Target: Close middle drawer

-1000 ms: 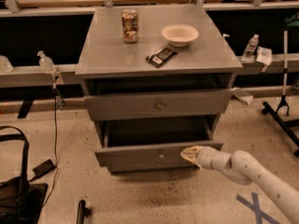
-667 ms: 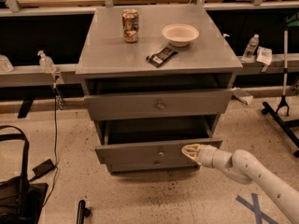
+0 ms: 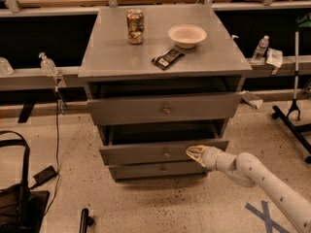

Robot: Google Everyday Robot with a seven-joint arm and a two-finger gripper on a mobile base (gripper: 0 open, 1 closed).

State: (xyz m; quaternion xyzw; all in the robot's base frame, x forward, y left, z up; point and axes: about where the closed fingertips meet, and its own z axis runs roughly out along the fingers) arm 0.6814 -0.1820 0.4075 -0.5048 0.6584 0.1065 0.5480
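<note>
The grey cabinet [image 3: 165, 57] has three drawers. The middle drawer [image 3: 146, 153], with a mid-sized front and a small round knob [image 3: 166, 154], stands partly pulled out, with a dark gap above its front. My gripper [image 3: 193, 153] is at the right part of that front, right of the knob, touching it with its tips. Its fingers are together and hold nothing. The top drawer [image 3: 165, 108], with the tallest front, also stands slightly out. The bottom drawer [image 3: 158, 170], with the smallest front, sits further in below.
On the cabinet top are a can [image 3: 135, 26], a white bowl [image 3: 187, 35] and a dark snack bar [image 3: 167, 58]. A black bag [image 3: 17, 198] lies on the floor at left. A black stand base [image 3: 291, 118] is at right. Bottles [image 3: 261, 47] stand on the rear ledge.
The middle drawer has slid inward, so the gap above its front is narrower. My gripper has moved with it toward the cabinet. The bottom drawer's front now shows beneath.
</note>
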